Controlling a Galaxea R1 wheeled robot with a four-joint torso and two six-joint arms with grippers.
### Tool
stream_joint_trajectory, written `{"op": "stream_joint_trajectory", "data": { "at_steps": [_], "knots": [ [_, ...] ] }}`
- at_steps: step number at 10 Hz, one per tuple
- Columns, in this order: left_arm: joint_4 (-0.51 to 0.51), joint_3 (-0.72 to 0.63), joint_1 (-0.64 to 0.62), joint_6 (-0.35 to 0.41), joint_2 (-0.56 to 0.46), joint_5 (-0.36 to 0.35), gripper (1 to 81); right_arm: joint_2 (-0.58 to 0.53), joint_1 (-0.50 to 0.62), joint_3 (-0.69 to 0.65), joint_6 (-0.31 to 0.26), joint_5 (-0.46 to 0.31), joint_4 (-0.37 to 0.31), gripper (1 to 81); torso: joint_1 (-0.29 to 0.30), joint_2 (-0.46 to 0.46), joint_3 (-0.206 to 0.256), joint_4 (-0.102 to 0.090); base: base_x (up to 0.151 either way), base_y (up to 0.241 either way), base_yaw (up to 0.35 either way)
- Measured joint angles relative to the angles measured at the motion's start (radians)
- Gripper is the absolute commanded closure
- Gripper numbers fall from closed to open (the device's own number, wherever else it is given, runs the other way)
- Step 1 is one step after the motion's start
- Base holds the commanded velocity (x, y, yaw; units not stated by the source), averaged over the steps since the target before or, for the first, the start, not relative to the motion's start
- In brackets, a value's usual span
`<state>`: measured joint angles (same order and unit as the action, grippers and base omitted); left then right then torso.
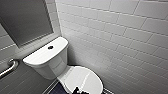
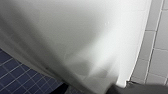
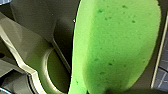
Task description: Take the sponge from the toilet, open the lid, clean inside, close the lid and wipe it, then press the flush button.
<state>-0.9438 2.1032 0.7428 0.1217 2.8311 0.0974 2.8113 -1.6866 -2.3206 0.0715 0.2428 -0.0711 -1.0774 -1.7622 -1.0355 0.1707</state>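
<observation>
The white toilet [image 1: 47, 62] stands in the corner with its lid [image 1: 85, 78] down over the bowl. The dark round flush button [image 1: 50, 47] sits in the middle of the tank top. The green sponge [image 3: 117, 45] looms large in the right wrist view, with my right gripper [image 3: 75, 83] shut on its near end. In the left wrist view the glossy lid [image 2: 75, 37] lies very close, and a dark edge of my left gripper [image 2: 140, 88] shows beside it, holding nothing. A dark part of the robot [image 1: 80, 90] pokes in over the lid's front edge in the head view.
White tiled wall [image 1: 125, 37] runs close along the toilet's right side. A metal grab bar [image 1: 8, 67] is fixed to the wall left of the tank. Dark blue floor tiles [image 2: 15, 75] show beside the bowl.
</observation>
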Motion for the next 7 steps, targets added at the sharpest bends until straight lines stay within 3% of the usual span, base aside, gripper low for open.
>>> {"op": "stream_joint_trajectory", "data": {
  "at_steps": [7],
  "knots": [
    [-0.002,-0.010,-0.004,-0.007,-0.001,-0.002,1.0,0.002,0.000,0.000,0.000,0.000,0.000,81.1,0.000,0.000,0.000,0.000,0.000,0.000,0.000]
  ]
}}
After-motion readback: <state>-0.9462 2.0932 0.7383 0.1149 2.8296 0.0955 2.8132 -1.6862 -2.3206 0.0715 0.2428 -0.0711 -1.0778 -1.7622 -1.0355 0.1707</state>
